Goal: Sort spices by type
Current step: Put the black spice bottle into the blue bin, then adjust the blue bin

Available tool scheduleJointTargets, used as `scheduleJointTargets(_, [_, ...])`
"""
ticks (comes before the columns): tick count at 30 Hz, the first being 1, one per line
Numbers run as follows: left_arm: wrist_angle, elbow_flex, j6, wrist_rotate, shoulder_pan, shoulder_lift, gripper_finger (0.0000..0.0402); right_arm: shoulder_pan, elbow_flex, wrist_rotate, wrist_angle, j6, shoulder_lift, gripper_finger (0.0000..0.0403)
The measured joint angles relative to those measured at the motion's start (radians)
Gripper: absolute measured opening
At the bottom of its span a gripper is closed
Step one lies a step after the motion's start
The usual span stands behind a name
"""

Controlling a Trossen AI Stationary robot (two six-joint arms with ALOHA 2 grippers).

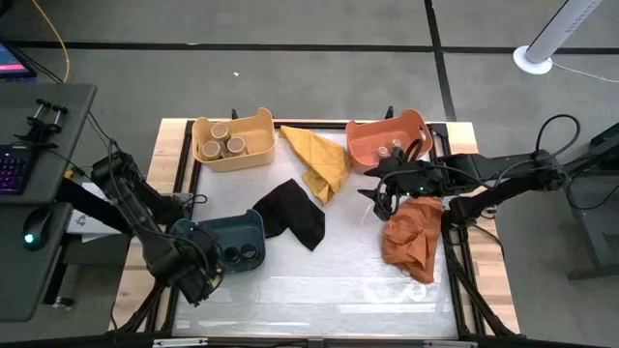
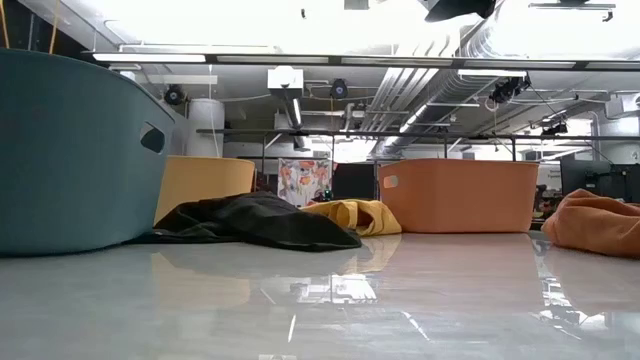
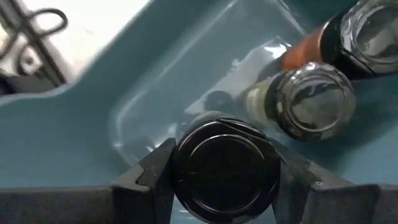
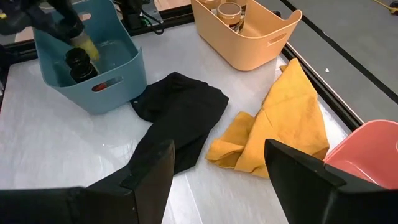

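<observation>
Overhead looks down; low camera skims tabletop; both share blue bin (image 1: 218, 237).

Colours on the table: three bins, three cloths, jar tops.

Blue bin (image 1: 208, 235) is teal-blue, holding black-topped jars (image 1: 242, 256); one glossy black lid (image 3: 225, 169) sits between the left gripper's (image 3: 225, 186) dark fingers. Yellow bin (image 1: 259, 135) is pale yellow with tan-topped jars (image 1: 223, 140). Orange bin (image 1: 372, 137) is salmon-orange; jars (image 1: 391, 150) inside, top colour unclear. Cloths: mustard yellow (image 1: 321, 159), black (image 1: 295, 213), rust orange (image 1: 414, 237). Table (image 1: 329, 280) is glossy white with pale wood edges. Right gripper (image 4: 214, 168) is dark.
</observation>
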Motion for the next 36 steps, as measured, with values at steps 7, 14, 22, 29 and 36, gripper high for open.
scheduleJointTargets(7, [0.106,-0.043,-0.040,0.018,0.000,0.000,0.0196,0.000,0.000,-0.002,0.000,0.001,0.000,0.0245])
scheduleJointTargets(14, [0.123,-0.047,-0.045,0.016,0.000,0.000,0.0209,0.000,0.000,-0.002,0.000,-0.001,0.000,0.0245])
scheduleJointTargets(22, [0.126,-0.047,-0.068,0.021,0.000,-0.003,0.0226,0.000,0.000,-0.002,0.000,0.002,0.000,0.0245])
scheduleJointTargets(29, [0.125,-0.047,-0.067,0.025,0.000,-0.026,0.0264,0.000,0.000,-0.002,0.000,0.002,0.000,0.0245])
scheduleJointTargets(36, [0.107,-0.046,-0.067,-0.003,0.002,-0.079,0.0290,0.000,0.000,-0.001,0.001,0.006,0.000,0.0245])
